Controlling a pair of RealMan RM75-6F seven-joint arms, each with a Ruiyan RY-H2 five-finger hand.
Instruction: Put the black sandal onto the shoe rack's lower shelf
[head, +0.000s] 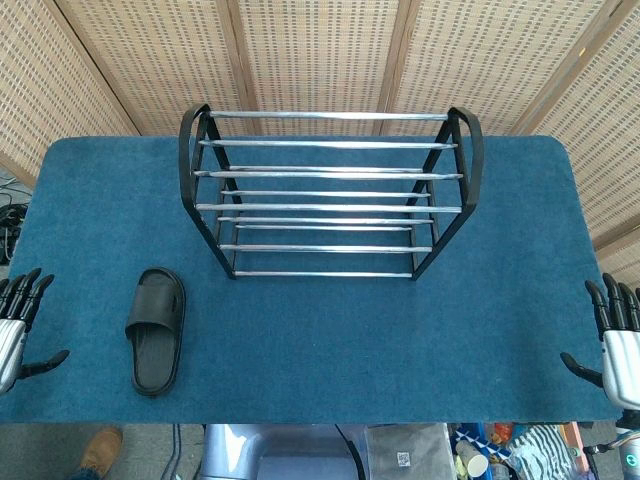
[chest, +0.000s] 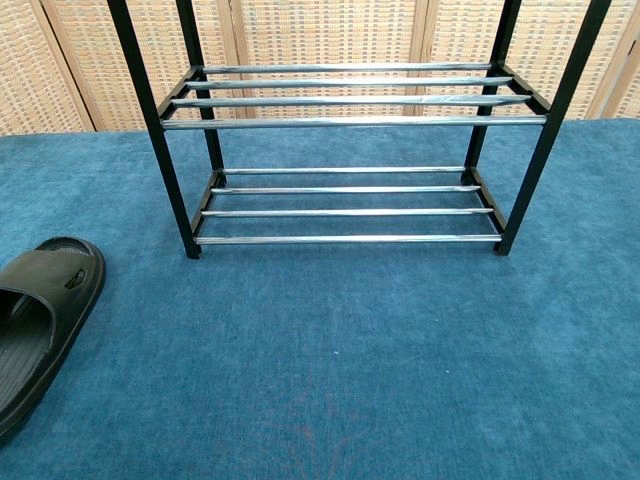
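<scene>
Black sandal (head: 157, 328): one slide of matte rubbery material, broad smooth strap over the forefoot, ribbed footbed visible in the chest view (chest: 35, 320). Lies flat on the table near its front-left corner, toe toward the rack, heel toward the front edge. Untouched by either hand.

Left hand (head: 18, 325): dark fingers on a pale metallic palm, at the table's left edge near the front corner. Fingers spread and pointing away from the robot, thumb stuck out toward the sandal; holds nothing. Sandal lies near it, apart.

Right hand (head: 615, 335): same build, at the right edge near the front corner. Fingers straight and apart, thumb out to the side; holds nothing. Well apart from the sandal and the rack.

Table (head: 330, 340): rectangular top with rounded corners, covered in blue short-pile carpet-like fabric.

Shoe rack (head: 330, 190): three tiers, black side frames with rounded tops, shelves of parallel shiny chrome tubes. Stands upright at the middle of the table toward the back edge. Lower shelf (chest: 345, 212) sits just above the fabric and carries nothing; upper shelves (chest: 350, 100) likewise bare.

Screen (head: 320, 50): woven cane-pattern panels in wooden frames, behind the back edge.
</scene>
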